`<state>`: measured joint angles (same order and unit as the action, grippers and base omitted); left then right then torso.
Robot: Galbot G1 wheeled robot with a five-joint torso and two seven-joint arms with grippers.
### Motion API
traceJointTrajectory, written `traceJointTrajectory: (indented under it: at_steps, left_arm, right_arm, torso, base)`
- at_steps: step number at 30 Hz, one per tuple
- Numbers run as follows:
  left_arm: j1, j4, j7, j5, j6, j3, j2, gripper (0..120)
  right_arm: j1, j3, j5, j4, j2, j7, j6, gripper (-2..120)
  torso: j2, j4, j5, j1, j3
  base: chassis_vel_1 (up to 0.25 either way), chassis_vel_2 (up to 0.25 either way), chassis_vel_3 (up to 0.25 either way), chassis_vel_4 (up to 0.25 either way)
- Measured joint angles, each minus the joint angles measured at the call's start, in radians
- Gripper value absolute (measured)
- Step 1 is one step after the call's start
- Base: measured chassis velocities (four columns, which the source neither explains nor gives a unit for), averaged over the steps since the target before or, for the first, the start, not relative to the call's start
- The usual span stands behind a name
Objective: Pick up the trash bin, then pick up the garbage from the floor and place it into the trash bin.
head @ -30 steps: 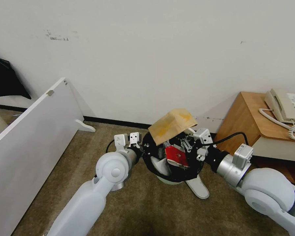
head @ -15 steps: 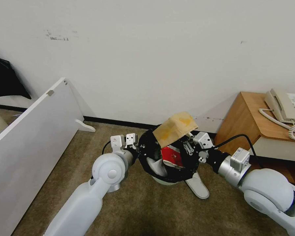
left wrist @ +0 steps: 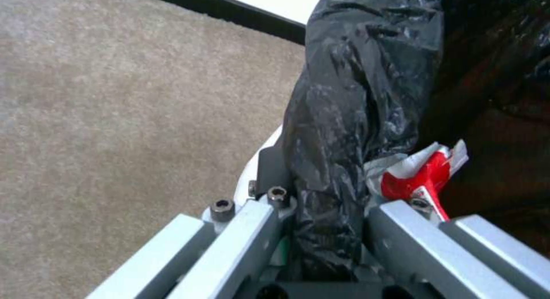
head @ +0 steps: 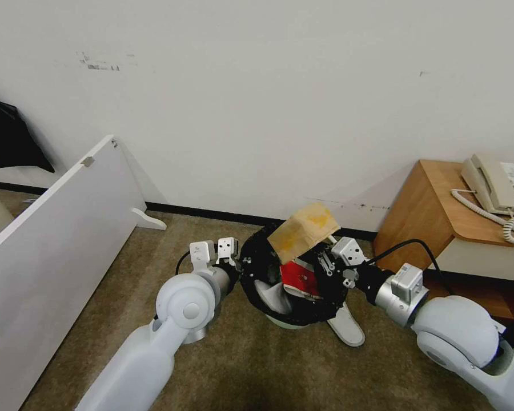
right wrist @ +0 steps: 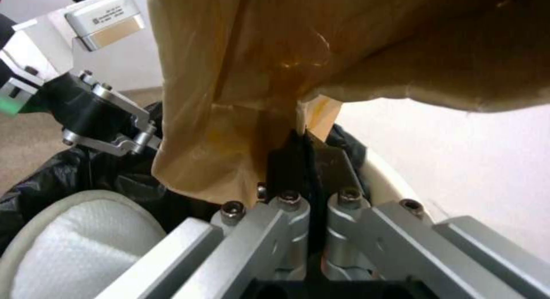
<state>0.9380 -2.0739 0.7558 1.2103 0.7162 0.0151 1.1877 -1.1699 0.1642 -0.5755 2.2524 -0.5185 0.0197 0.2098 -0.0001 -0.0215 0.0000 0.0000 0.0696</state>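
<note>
We see a white wall [head: 268, 103] with black skirting [head: 200, 212], brown carpet [head: 257, 365], a leaning white panel [head: 45, 251], and a wooden cabinet [head: 434, 211] bearing a phone [head: 497, 185].

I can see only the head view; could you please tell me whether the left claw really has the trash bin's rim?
Observer: Yes. In the left wrist view, the left claw clamps the trash bin at its bag-covered rim, one finger outside and one inside.
Operator: Thank you. Is the right claw gripping the paper bag?
Observer: Yes. In the right wrist view, the right claw is pinched shut on the paper bag.
</note>
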Motion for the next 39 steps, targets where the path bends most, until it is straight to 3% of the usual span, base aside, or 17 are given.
traceJointTrajectory:
  at_steps: [12,32,35,39]
  left_arm:
    - [0.003,-0.006,0.011,-0.021,0.004,-0.036,0.034,1]
    - [0.009,-0.004,0.008,-0.029,0.0,-0.026,0.02,1]
    - [0.009,-0.006,0.008,-0.026,-0.001,-0.024,0.017,1]
    - [0.012,-0.007,0.009,-0.014,-0.003,-0.021,0.016,1]
  right_arm:
    - [0.017,-0.064,0.033,-0.026,-0.035,-0.007,0.004,0]
    - [0.011,-0.089,0.061,-0.075,-0.047,-0.02,-0.019,0]
    - [0.01,-0.092,0.063,-0.081,-0.05,-0.021,-0.02,5]
    - [0.015,-0.099,0.065,-0.085,-0.055,-0.02,-0.021,25]
  torso:
    - [0.0,0.0,0.0,0.0,0.0]
    - [0.0,0.0,0.0,0.0,0.0]
    - [0.0,0.0,0.0,0.0,0.0]
    - [0.0,0.0,0.0,0.0,0.0]
  base:
    - [0.0,0.0,0.0,0.0]
    - [0.0,0.0,0.0,0.0]
    - [0.0,0.0,0.0,0.0]
    - [0.0,0.0,0.0,0.0]
